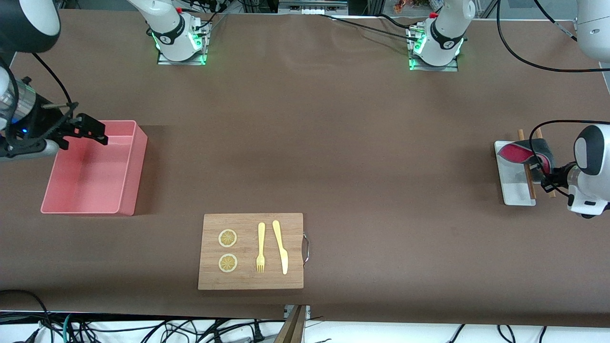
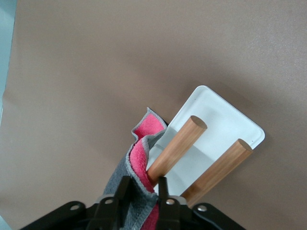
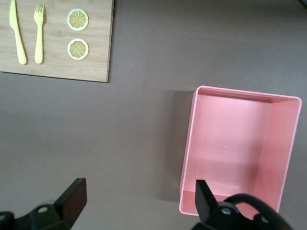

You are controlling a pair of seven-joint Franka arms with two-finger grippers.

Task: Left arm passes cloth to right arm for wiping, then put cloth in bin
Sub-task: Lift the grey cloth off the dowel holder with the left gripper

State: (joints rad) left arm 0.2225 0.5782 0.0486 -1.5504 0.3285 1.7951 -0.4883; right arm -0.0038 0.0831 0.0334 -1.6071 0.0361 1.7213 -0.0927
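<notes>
The cloth [image 1: 523,154], dark grey with a pink-red face, hangs over a wooden rod [image 1: 528,177] on the small white tray [image 1: 516,191] at the left arm's end of the table. My left gripper [image 1: 544,172] is closing on the cloth's edge; in the left wrist view my left gripper's fingers stand either side of the folded cloth [image 2: 140,160] beside the rod [image 2: 175,147]. My right gripper [image 1: 93,129] is open and empty, over the edge of the pink bin [image 1: 131,166] at the right arm's end. The right wrist view shows my right gripper [image 3: 139,201] with one finger over bare table and the other over the bin's edge.
A wooden board [image 1: 251,276] with a handle lies near the front camera, holding two lemon slices [image 1: 228,238], a yellow fork [image 1: 260,247] and a yellow knife [image 1: 281,247]. A second rod [image 2: 218,171] stands on the white tray [image 2: 216,115]. Brown table lies between bin and tray.
</notes>
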